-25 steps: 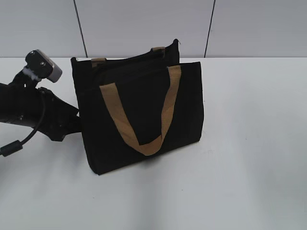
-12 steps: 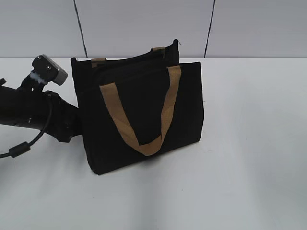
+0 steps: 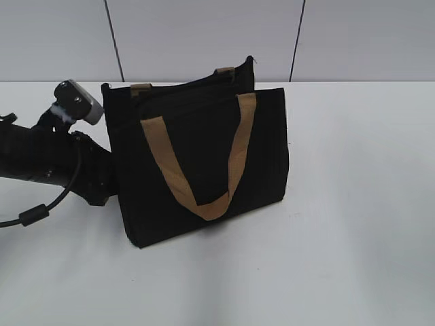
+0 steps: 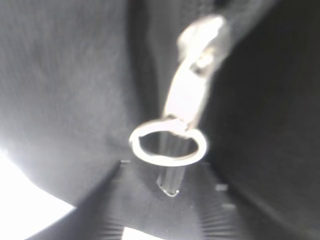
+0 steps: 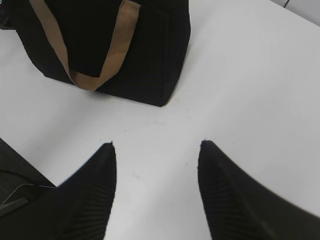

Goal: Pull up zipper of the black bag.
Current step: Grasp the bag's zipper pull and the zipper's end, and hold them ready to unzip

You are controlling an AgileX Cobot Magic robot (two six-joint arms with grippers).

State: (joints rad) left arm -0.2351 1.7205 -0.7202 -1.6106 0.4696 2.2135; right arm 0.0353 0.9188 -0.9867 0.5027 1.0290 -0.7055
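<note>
Left fingers (image 4: 167,210) pressed up to the left end of the black bag (image 3: 197,163) on the counter (image 3: 353,258), zipper (image 4: 182,107) just ahead, ring tab dangling, track running lengthwise away; spread partway open. Far off right, right fingers (image 5: 156,185) parted, empty.

Exterior camera looks down at a slant on the boxy black fabric bag (image 3: 204,163). Left wrist camera sits blurred-close against its silvery metal zipper (image 4: 187,95). Right wrist camera looks down from farther off, sharing that bag (image 5: 145,60).
</note>
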